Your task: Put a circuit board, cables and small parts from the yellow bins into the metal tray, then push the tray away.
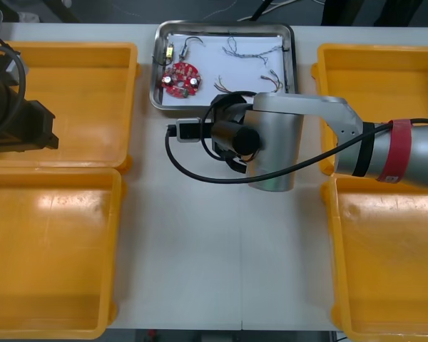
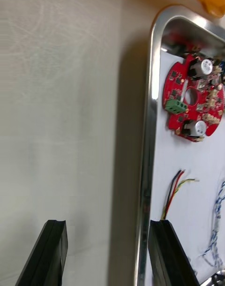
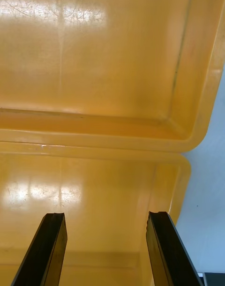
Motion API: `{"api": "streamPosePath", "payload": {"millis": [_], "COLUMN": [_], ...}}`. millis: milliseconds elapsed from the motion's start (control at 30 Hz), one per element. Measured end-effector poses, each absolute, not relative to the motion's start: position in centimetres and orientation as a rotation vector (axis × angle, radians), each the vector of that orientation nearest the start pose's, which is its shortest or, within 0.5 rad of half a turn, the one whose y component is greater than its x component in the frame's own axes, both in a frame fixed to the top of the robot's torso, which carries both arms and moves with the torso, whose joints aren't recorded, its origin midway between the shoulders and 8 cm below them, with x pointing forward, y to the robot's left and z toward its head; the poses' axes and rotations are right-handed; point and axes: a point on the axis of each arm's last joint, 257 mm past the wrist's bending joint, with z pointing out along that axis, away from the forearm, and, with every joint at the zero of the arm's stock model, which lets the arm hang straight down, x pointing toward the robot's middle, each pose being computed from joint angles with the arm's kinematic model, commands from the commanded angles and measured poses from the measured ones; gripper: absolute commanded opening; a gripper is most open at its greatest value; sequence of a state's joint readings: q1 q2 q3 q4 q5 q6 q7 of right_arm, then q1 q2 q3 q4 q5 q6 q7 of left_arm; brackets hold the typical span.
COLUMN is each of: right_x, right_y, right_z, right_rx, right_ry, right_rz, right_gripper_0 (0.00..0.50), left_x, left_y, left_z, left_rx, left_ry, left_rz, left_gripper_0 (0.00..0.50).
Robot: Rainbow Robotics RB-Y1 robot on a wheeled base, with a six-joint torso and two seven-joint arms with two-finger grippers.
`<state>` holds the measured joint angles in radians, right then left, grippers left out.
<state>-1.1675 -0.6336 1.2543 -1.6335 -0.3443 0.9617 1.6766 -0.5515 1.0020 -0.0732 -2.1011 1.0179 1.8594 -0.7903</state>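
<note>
One step looks left, the push: the round red circuit board (image 1: pixel 182 78), thin cables (image 1: pixel 250 50) and a small metal part (image 1: pixel 169 51) already lie in the shiny metal tray (image 1: pixel 156 71), far across the light table (image 1: pixel 200 249). The right pincer (image 2: pixel 108 225), spread, has the tray's near rim between its fingers; I judge it must press that rim squarely. The left pincer (image 3: pixel 105 215), spread, hangs over the left yellow plastic bins (image 1: pixel 57 78), well apart from the tray.

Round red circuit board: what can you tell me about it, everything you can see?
The round red circuit board has a hole in its middle, two silver-topped cylinders, a green block at its edge and many tiny parts. It lies flat on the white inside of the metal tray, near the tray's near left corner. Only the tray touches it; the red and yellow cable lies apart.
</note>
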Motion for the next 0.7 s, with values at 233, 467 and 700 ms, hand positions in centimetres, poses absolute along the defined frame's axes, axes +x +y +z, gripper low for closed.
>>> {"api": "streamPosePath", "payload": {"millis": [233,467,700], "right_x": [53.8,50.6,48.2], "right_y": [-0.4,-1.6,-3.9], "right_z": [-16.5,-15.1,-14.2], "right_rx": [-1.678,-1.645,-1.596], "right_ry": [1.569,1.751,1.947], "right_rz": [-0.565,-0.443,-0.337], "right_gripper_0": [0.5,0.5,0.5], "left_x": [42.3,42.3,42.3], "left_y": [30.2,30.2,30.2], "left_z": [-10.6,-10.6,-10.6], "left_rx": [-0.154,-0.154,-0.154], "left_ry": [2.663,2.663,2.663], "left_rz": [-0.024,-0.024,-0.025], "left_gripper_0": [0.5,0.5,0.5]}}
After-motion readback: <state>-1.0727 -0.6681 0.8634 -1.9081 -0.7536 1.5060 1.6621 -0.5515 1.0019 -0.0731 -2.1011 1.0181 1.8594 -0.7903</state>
